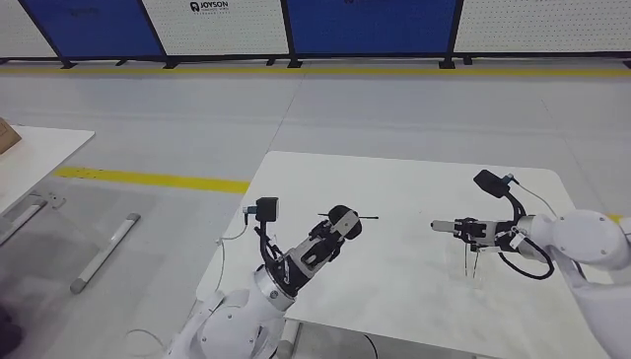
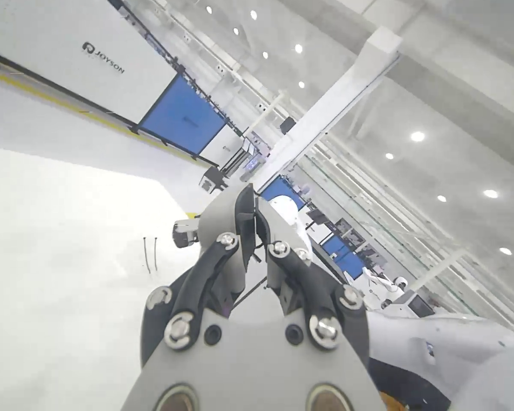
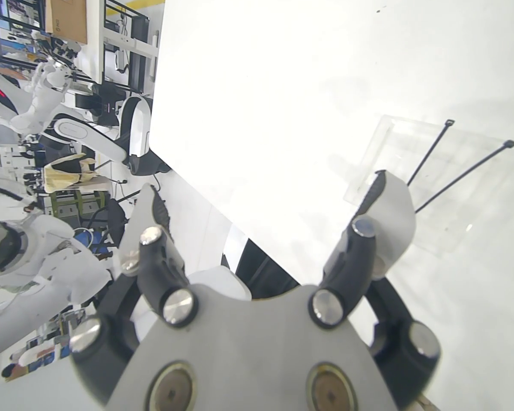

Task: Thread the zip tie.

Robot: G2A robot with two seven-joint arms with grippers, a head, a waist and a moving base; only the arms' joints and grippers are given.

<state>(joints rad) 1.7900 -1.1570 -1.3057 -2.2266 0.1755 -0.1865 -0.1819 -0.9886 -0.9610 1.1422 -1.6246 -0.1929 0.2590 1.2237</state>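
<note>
My left gripper [image 1: 345, 223] hovers over the near left part of the white table [image 1: 394, 177], shut on a thin black zip tie [image 1: 368, 218] that sticks out on both sides of the fingers. In the left wrist view the pads [image 2: 245, 215] press together, and the tie's strip [image 2: 252, 290] crosses behind them. My right gripper [image 1: 437, 227] hangs open over the right side of the table, facing the left one, a gap apart. Its own view shows it open [image 3: 267, 198] with nothing between the fingers.
Two spare black zip ties [image 3: 454, 164] lie on a clear plastic sheet [image 3: 394, 138] beside the right gripper, near the table's front right; they also appear as spare ties [image 2: 150, 254] and spare ties [image 1: 473, 263]. The table edge [image 3: 188, 173] runs close by.
</note>
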